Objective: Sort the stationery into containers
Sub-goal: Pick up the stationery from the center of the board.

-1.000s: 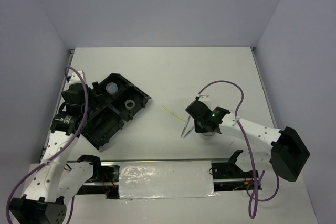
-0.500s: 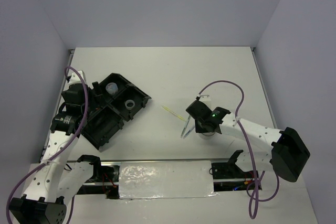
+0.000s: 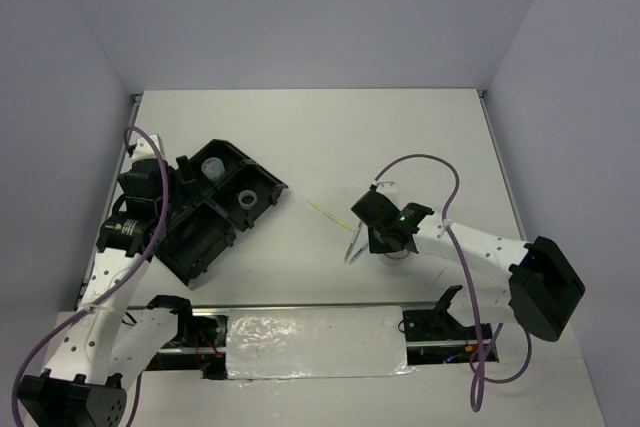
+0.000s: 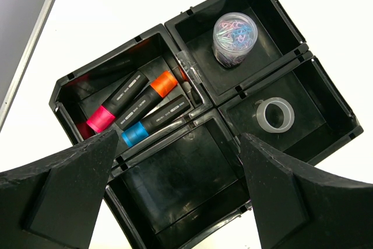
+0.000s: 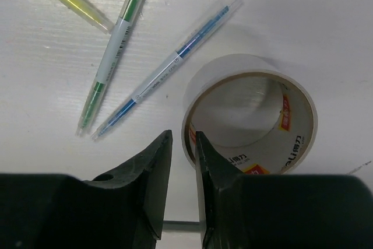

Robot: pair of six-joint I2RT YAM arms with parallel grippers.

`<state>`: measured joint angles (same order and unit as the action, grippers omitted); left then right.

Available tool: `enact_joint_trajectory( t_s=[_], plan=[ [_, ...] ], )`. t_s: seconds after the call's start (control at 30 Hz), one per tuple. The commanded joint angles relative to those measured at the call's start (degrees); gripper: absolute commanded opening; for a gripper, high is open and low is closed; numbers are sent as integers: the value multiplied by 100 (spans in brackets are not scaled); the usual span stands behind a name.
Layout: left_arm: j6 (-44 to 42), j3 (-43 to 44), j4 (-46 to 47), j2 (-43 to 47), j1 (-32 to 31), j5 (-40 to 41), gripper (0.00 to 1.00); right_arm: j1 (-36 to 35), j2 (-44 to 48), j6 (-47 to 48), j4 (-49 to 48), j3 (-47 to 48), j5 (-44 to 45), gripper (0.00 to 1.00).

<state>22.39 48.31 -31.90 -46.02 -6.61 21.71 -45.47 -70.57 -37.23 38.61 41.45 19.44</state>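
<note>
3 highlighters (image 4: 137,102) in 1 tray (image 4: 217,109) compartment

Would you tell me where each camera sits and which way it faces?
Top external: above, behind the bases, looking down at the table; both arms show.
Left wrist: on the left arm, looking into the tray; spread fingers show.
Right wrist: over tape roll and pens; fingers straddle the roll's wall.
Shared: top and left wrist show the tray.

Overhead overview; wrist close-ups down onto tray (image 4: 175,179), tape (image 5: 294,115)
</note>
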Motion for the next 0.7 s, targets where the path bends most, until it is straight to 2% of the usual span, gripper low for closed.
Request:
enact_joint_trajectory(
  t_s=[0.0, 0.17, 0.2, 0.4, 0.53, 0.67],
  plan=[
    [-130, 90, 158, -3, -42, -45, 99, 56, -256, 32, -319, 91, -63, 30],
    [-139, 90, 166, -21, -42, -62, 99, 126, -528, -47, -354, 74, 69, 26],
    [-147, 90, 167, -21, -51, -71, 99, 126, -589, -47, -372, 56, 60, 20],
    [-156, 90, 175, -30, -51, -80, 99, 118, -415, -135, -82, 152, 332, 0],
    [-147, 99, 167, -30, -51, -71, 99, -31, -90, 22, 164, 451, 394, 0],
    [-112, 99, 149, 23, -51, -1, 99, -383, -413, 365, 182, 1502, 297, 0]
  ],
)
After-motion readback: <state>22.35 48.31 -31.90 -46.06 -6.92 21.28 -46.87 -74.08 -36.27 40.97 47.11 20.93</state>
